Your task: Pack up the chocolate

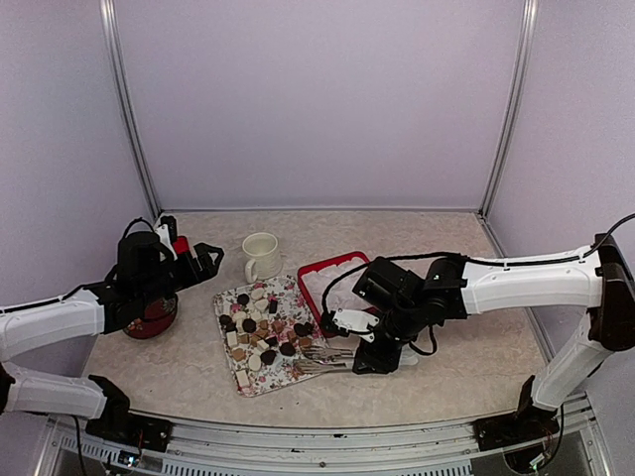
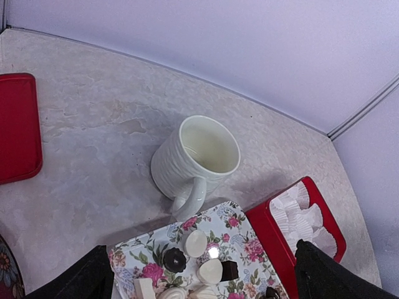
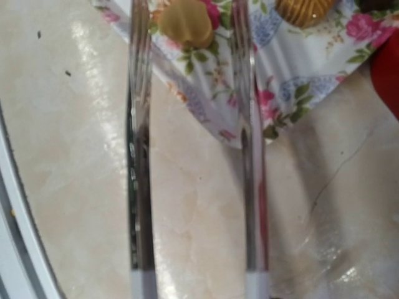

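The chocolate (image 1: 260,332), several small dark, tan and cream pieces, lies on a floral tray (image 1: 241,381). My right gripper (image 1: 369,359) is shut on metal tongs (image 1: 332,355), whose tips reach over the tray's near right corner. In the right wrist view the two tong arms (image 3: 138,156) stand apart, with a tan chocolate (image 3: 185,22) between them near the top edge. My left gripper (image 1: 203,260) hangs open and empty left of the mug. Its dark fingers (image 2: 75,277) frame the tray's far end, where cream and dark chocolate (image 2: 195,243) lies.
A cream mug (image 1: 261,256) stands just behind the tray. A red box (image 1: 308,273) lined with white paper liners (image 2: 299,218) sits to the tray's right, partly hidden by the right arm. A red lid (image 2: 19,128) lies at the left, and a dark red round dish (image 1: 151,319) under the left arm.
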`<state>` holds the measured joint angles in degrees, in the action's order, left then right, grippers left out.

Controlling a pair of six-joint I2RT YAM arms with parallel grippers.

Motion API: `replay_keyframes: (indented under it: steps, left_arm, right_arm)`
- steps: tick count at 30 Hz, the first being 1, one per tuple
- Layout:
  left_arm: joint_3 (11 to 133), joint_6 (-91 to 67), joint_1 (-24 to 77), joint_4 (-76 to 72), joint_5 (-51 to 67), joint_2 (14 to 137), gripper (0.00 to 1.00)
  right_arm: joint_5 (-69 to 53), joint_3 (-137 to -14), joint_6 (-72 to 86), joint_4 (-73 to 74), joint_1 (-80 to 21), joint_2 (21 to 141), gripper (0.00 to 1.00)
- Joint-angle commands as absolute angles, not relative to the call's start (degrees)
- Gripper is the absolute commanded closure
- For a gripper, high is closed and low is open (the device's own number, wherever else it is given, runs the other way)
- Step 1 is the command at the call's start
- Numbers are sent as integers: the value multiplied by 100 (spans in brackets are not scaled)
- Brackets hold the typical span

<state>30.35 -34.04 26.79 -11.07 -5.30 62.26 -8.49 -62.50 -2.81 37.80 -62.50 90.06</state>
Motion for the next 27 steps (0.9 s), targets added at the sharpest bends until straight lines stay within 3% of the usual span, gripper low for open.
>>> replay_keyframes:
  steps: [1, 16, 27]
  left_arm:
    - [3143, -3344, 2715, -1219, -600, 6198, 1]
    - [3147, -3331, 2727, -1099, -673, 6087, 1]
    - [3241, -3350, 2729, -1204, -617, 6302, 1]
  right_arm:
    - [-722, -6349, -376, 3657, -6311, 9241, 59]
    - [-542, -6316, -421, 3588, -6311, 9387, 59]
    - [-603, -6523, -472, 3670, -6311, 9298, 70]
